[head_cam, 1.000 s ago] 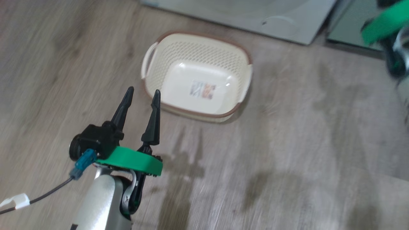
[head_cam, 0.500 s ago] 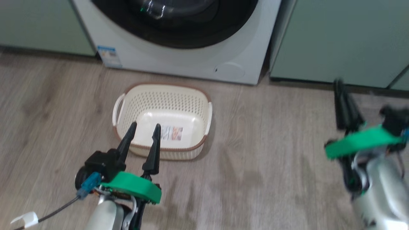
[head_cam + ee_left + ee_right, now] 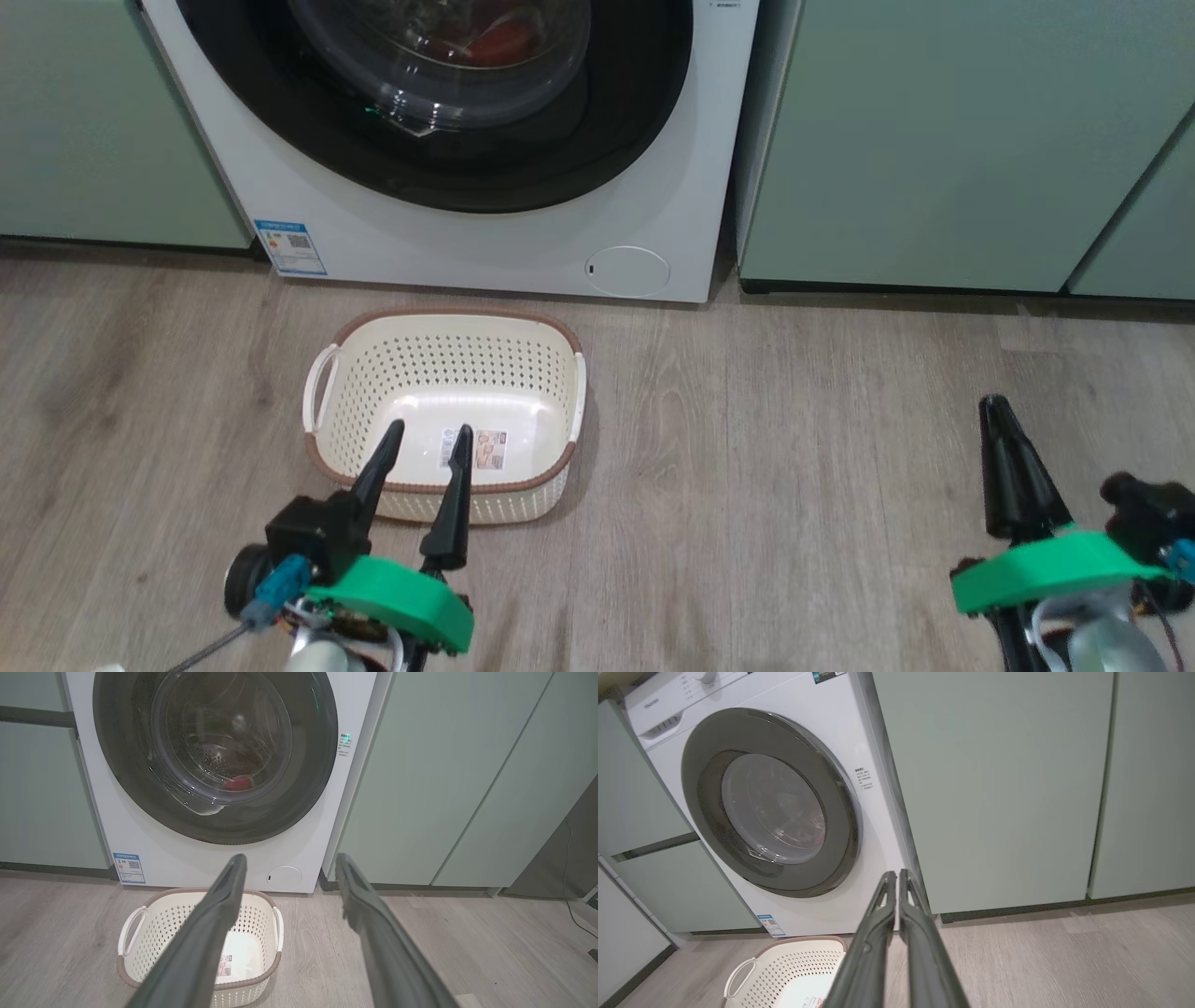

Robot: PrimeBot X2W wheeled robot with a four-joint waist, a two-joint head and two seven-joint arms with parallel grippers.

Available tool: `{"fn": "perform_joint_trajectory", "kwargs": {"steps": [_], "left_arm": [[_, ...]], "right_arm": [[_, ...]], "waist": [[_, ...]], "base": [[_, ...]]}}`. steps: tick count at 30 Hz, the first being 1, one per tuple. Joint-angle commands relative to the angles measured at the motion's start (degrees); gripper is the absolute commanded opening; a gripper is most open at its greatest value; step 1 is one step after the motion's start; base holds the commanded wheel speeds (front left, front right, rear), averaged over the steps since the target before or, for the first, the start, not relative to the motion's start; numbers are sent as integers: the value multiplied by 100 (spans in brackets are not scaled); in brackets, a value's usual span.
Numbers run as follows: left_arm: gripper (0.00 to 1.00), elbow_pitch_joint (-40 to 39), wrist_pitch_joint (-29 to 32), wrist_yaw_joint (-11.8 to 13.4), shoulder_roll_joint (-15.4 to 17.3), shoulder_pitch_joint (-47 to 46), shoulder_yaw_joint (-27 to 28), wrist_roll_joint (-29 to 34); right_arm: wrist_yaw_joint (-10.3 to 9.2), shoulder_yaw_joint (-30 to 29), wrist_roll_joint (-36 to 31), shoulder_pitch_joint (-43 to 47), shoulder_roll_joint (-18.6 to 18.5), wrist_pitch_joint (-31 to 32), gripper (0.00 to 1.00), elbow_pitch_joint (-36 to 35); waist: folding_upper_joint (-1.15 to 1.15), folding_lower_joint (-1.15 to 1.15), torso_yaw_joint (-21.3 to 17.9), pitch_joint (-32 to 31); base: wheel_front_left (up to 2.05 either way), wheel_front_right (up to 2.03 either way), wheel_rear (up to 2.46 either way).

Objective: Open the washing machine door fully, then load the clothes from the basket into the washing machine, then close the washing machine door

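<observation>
The basket (image 3: 439,373) lies at the gaping, empty left gripper's (image 3: 427,431) 12 o'clock. The right gripper (image 3: 994,411) is pinched closed on nothing; the washing machine door (image 3: 280,121) stands closed beyond.

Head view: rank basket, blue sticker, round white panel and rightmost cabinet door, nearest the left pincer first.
1. basket, just ahead of the left pincer.
2. blue sticker, left, and round white panel, right: too close to call.
3. rightmost cabinet door, far right.

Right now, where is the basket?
Head view: the basket stands on the floor left of centre, directly before the washing machine, just beyond the left gripper.
</observation>
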Motion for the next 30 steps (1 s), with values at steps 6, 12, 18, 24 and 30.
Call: {"fn": "perform_joint_trajectory", "kwargs": {"steps": [6, 12, 18, 24, 30], "left_arm": [[100, -229, -55, 70, 53, -42, 155, 155], [100, -400, -55, 60, 53, -44, 150, 329], [100, -392, -55, 94, 53, -14, 239, 292], [100, -486, -55, 114, 53, -16, 284, 306], [100, -490, -55, 110, 53, 3, 280, 249]], "right_arm": [[-1, 89, -164, 58, 51, -51, 100, -284], [-1, 80, -301, 136, 63, -51, 100, -306], [-1, 77, -320, 126, 70, -51, 100, -329], [-1, 139, -231, 98, 73, -51, 100, -289], [-1, 130, -196, 72, 73, -51, 100, -297]], "waist": [[0, 1, -3, -50], [0, 1, 27, -69], [0, 1, 24, -60], [0, 1, 10, -27], [0, 1, 9, -12]], "base": [[0, 0, 0], [0, 0, 0], [0, 0, 0], [0, 0, 0], [0, 0, 0]]}}
